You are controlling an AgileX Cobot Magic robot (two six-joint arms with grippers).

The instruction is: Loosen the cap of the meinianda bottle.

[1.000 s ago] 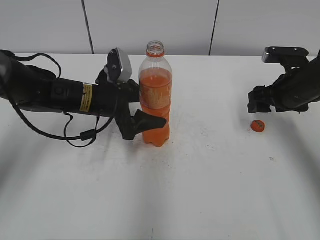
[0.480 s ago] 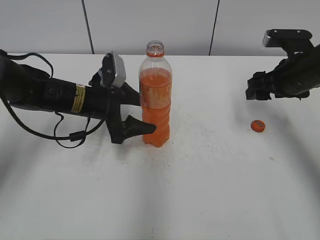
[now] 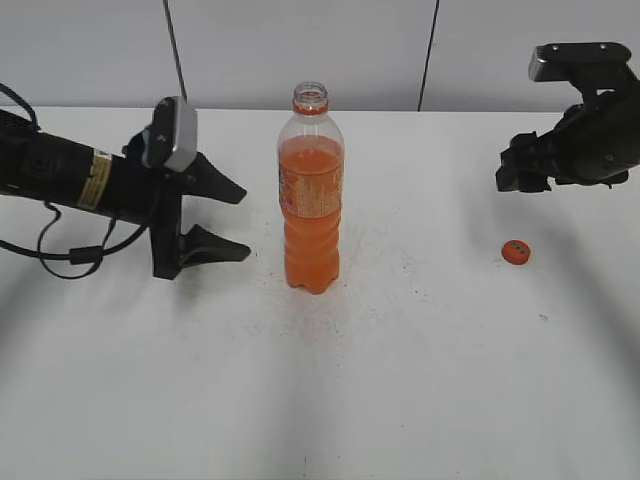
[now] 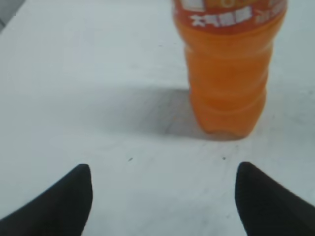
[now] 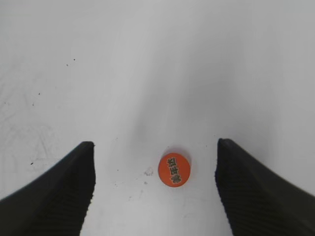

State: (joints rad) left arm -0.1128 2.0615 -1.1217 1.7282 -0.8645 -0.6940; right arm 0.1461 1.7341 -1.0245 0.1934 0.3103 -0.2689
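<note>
**Cap off and lying on the table, both hands released**

From the exterior view we see the meinianda bottle (image 3: 311, 190) standing upright near the middle of the white table (image 3: 330, 380), its neck bare and uncapped. The cap (image 3: 515, 252) lies flat on the table well to the right of the bottle. Our left hand (image 3: 225, 222) sits to the left of the bottle, apart from it, its two fingers spread and holding nothing. Our right hand (image 3: 512, 172) hangs above the table on the far right, higher than the cap and not touching it.

In the left wrist view we find the bottle's lower body (image 4: 227, 73) ahead of the left hand (image 4: 162, 196), whose dark fingertips (image 4: 69, 194) stand wide apart and free.

In the right wrist view the cap (image 5: 174, 168) rests face up between the released fingers (image 5: 64, 187) of the right hand (image 5: 155, 189), touching neither.
</note>
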